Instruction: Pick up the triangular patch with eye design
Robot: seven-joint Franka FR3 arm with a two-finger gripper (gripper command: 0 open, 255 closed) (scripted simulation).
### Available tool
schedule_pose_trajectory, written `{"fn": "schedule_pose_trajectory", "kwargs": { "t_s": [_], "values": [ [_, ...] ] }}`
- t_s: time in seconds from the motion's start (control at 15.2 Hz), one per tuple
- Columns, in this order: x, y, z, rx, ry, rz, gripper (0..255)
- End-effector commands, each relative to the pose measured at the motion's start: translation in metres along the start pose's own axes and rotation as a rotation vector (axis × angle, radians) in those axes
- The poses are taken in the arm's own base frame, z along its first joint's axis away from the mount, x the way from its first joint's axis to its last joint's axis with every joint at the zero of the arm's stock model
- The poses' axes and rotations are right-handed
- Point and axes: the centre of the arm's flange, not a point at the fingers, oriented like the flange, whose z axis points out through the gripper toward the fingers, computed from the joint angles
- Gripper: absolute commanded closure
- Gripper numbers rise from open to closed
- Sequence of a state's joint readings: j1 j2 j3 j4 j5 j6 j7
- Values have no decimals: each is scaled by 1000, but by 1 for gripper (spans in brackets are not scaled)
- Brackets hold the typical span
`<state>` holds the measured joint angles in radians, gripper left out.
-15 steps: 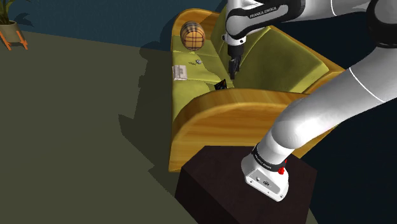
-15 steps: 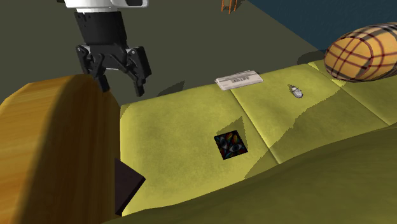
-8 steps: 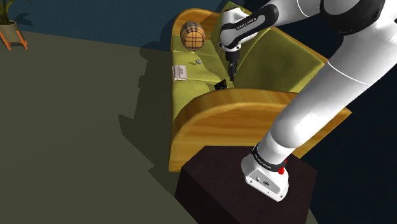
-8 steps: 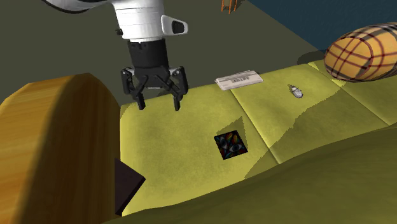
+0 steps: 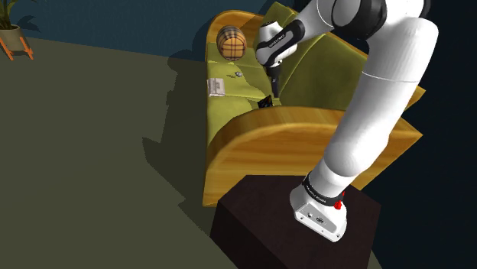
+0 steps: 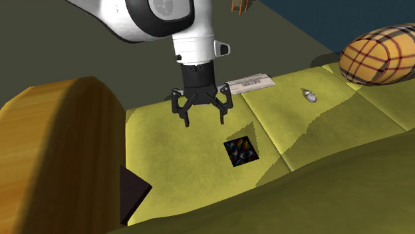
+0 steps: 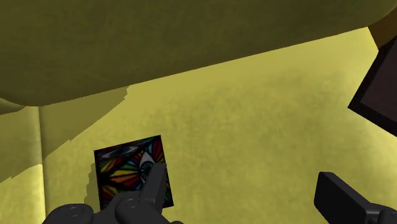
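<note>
the arm (image 5: 382, 92) is smooth glossy white tubing, broken by rounded dark joints. where it meets the stand (image 5: 252, 229), its white foot wears a black band with faint pale lettering and a small red knob (image 5: 338, 205). farthest from the stand, the gripper (image 6: 203, 121) is all black, with two angular fingers (image 7: 343, 198).

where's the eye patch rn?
The eye patch lies flat on the yellow-green sofa seat, near the middle of the second exterior view, just below and right of the open gripper, which is not touching it.
</note>
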<state>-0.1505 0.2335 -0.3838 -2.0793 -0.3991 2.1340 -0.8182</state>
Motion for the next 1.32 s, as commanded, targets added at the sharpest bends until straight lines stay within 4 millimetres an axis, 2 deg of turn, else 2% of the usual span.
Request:
{"fn": "schedule_pose_trajectory", "kwargs": {
  "t_s": [0.0,0.59,1.12,1.25],
  "values": [
    [10,20,16,-14,-14,-34,0],
    [60,103,77,-76,-74,-174,0],
    [77,100,113,-77,-75,-176,0],
    [77,100,113,-77,-75,-176,0]
  ]
}}
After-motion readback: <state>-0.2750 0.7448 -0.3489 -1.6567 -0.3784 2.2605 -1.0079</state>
